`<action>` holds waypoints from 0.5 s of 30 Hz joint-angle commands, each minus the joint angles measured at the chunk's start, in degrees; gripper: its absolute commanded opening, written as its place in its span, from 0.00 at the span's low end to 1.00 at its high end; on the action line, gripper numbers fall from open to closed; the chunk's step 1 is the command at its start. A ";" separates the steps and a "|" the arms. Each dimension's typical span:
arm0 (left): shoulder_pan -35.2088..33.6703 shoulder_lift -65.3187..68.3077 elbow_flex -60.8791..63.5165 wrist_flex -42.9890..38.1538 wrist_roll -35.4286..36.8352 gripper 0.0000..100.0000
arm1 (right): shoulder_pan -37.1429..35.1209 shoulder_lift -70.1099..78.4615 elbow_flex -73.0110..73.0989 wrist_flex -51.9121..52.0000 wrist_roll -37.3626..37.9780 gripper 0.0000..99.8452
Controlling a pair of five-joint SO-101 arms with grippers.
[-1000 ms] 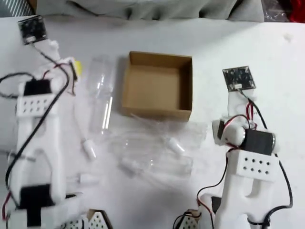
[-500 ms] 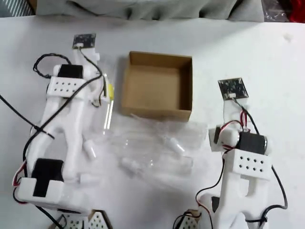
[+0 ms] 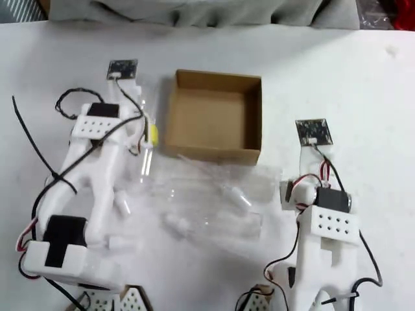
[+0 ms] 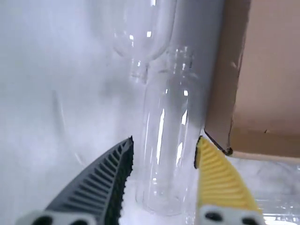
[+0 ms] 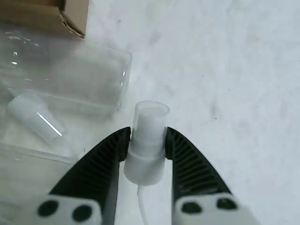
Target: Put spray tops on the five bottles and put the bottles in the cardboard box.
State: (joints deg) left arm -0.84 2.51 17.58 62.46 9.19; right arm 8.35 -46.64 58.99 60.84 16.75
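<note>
- Bottle [image 4: 164,154]: clear, lies on its side on the table, just beside the cardboard box [image 4: 262,79], betw. the left gripper [image 4: 165,140] fingers.
- Left gripper is wide, one finger each side of the bottle. The gray side seems not to touch it yet.
- Right gripper [image 5: 146,132] is pinched on a white spray top [image 5: 146,154].
- To do it well, I think: close softly on the bottle's middle so it won't squash or roll, tip the neck up, then bring the top straight over the neck, tube first.
- High view adds loose spray tops [image 3: 122,202] & more bottles [image 3: 214,223] mid-table, near the box's front wall.
- Wrist views add the close-up: how each pair of fingers sits.
</note>
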 commanded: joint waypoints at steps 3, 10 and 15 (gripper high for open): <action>0.04 5.41 -2.81 -3.96 0.09 0.29 | 0.13 -0.92 -0.26 -0.48 -0.53 0.02; 0.04 12.35 -8.70 -4.40 0.09 0.25 | 0.04 -0.92 -0.26 -0.66 -0.44 0.02; 0.04 16.66 -12.84 -4.40 0.09 0.23 | 0.04 -0.75 -0.26 -0.66 -0.26 0.02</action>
State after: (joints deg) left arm -0.75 17.89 10.20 59.12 9.19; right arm 8.35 -46.64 58.99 60.66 16.57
